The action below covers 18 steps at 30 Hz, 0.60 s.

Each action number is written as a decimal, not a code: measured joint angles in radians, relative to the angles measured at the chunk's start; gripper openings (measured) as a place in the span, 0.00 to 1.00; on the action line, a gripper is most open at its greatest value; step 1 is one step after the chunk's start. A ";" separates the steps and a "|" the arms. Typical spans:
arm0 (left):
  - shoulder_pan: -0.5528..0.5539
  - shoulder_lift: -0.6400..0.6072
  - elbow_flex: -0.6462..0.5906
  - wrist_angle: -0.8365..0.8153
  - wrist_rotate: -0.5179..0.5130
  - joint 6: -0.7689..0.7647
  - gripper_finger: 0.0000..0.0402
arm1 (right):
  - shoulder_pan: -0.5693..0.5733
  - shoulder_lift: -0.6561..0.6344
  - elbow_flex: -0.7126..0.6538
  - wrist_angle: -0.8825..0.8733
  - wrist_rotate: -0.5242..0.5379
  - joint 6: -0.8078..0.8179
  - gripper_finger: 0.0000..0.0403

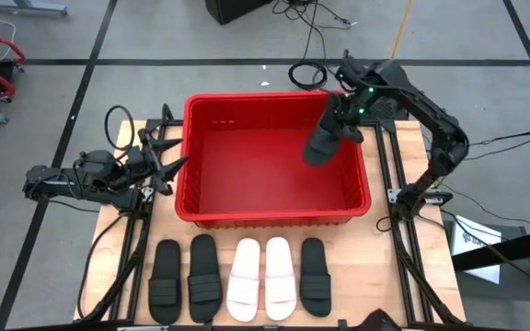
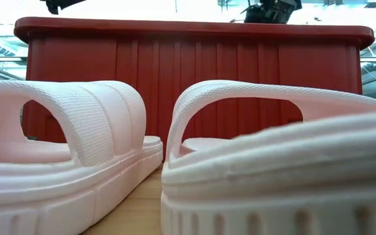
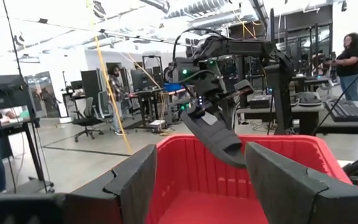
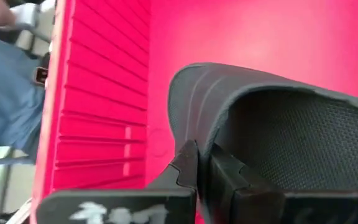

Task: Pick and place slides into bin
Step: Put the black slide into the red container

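Note:
A black slide point(image 1: 323, 140) hangs over the far right part of the red bin point(image 1: 193, 156), held by my right gripper point(image 1: 343, 118), which is shut on it. The left wrist view shows this slide point(image 3: 219, 140) slanting down above the bin's far wall point(image 3: 303, 155). My left gripper point(image 1: 175, 165) is open and empty just outside the bin's left wall. Three black slides point(image 1: 166, 280) point(image 1: 203, 276) point(image 1: 315, 276) and two white slides point(image 1: 245, 279) point(image 1: 281, 276) lie soles down in a row on the table in front of the bin. My right gripper pinches the edge of the black slide's strap between its two fingers, one finger point(image 4: 185, 163) on the grooved outer side and one on the footbed side. The fingers come from above. The slide hangs below them, slanting, clear of the bin floor.
The bin fills the middle of the table; its floor point(image 1: 265, 170) is bare. The white slides point(image 2: 77, 143) fill the low view's foreground. People stand at desks in the room beyond point(image 3: 352, 56). Cables lie on the floor behind the table point(image 1: 311, 41).

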<state>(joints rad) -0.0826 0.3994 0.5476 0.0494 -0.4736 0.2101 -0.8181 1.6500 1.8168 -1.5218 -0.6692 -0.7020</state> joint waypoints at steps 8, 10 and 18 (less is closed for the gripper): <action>0.000 0.000 0.000 0.006 0.000 0.023 0.62 | 0.052 0.118 -0.024 -0.047 -0.063 -0.018 0.01; 0.000 0.000 0.000 0.006 0.000 0.023 0.62 | 0.072 0.138 -0.037 -0.047 -0.062 -0.018 0.01; 0.000 0.000 0.000 -0.018 0.000 0.017 0.62 | 0.100 0.153 -0.115 -0.049 -0.035 -0.039 0.01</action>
<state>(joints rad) -0.0826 0.3993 0.5479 0.0313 -0.4736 0.2269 -0.7177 1.8027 1.7013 -1.5713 -0.7045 -0.7412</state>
